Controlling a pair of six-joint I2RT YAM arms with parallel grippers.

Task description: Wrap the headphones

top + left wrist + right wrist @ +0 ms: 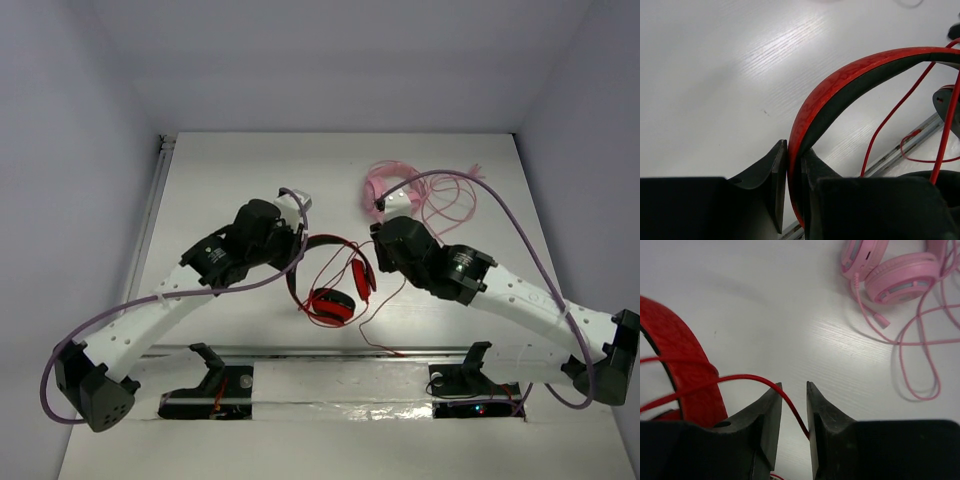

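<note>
Red headphones (pixel 330 304) are held up above the middle of the table (pixel 220 180), between two arms that reach inward from the near corners, forearms low and wrists converging. The left gripper (pixel 794 150) is clamped on the headband at its left bend. The right gripper (pixel 794 386) stands slightly parted, with the red cable (pixel 740 377) running loose through the gap. Pink headphones (pixel 900 280) sit beyond.

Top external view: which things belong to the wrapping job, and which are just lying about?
Job: red headphones, left gripper clamped on them, red cable, right gripper with jaws apart around the cable.
Lying about: pink headphones, pink cable.
</note>
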